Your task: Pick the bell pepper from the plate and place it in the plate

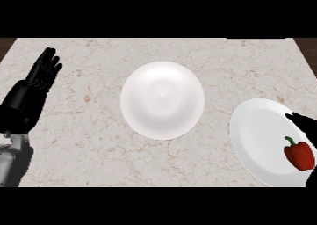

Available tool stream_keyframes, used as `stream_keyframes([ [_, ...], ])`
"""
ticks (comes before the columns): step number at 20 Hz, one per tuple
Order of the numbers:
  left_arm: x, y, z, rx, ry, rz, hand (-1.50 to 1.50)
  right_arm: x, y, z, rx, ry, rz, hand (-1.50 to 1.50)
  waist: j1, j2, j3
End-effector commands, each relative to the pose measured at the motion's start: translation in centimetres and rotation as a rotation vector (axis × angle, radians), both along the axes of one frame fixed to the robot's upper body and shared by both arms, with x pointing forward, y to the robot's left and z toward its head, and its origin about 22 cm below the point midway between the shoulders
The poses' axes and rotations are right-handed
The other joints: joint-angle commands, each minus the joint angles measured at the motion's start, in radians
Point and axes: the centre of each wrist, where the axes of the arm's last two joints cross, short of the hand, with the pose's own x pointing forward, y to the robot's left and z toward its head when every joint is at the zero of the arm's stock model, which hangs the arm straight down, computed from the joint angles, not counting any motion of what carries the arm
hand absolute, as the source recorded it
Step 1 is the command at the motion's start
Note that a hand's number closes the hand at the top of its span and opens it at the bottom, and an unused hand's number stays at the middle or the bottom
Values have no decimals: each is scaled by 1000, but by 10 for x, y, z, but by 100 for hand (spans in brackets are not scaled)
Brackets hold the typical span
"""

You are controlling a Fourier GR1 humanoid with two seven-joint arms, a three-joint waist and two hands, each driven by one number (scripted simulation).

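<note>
Grasp stage, by my read: right robot hand (307, 128) sits over the near plate (258, 132) at the view's right edge. Its fingers are above and its thumb tip below, spread apart w/ the bell pepper (299, 154) in the gap btw them, nothing clamped yet. Can't tell if a finger touches the pepper; most of the hand is cut off. Pepper lies on that plate, stem toward the fingers. Next move prob. calls for closing round the pepper, lifting clear of the rim, then carrying it to the second plate (162, 100). That one sits well off to this hand's left on the table (83, 145), w/ nothing in it. Left robot hand (42, 72) is held up at the view's left edge, fingers straight and up, holding nothing.
</note>
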Motion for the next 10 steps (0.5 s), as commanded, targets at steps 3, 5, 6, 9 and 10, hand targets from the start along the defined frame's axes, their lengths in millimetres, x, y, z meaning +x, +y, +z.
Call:
stream_keyframes([
  [3, 0, 3, 18, -9, -1, 5, 0, 1, 9, -10, -16, 44, -7, -150, -3, -1, 0],
  [5, 0, -20, -9, -2, 4, 1, 0, 2, -16, -25, 5, 60, 11, -150, -4, 0, 0],
  [6, 3, 3, -10, 9, -9, 5, 0, -11, -15, -54, 5, 93, 17, -150, -4, 1, 0],
  [9, 6, -7, -14, 10, 12, -2, 0, 0, -11, -34, 9, 87, 3, -150, -5, 0, 0],
  [10, -13, -16, -4, 0, -16, -11, 0, 4, -23, -41, 10, 100, -14, -150, 0, -1, 0],
])
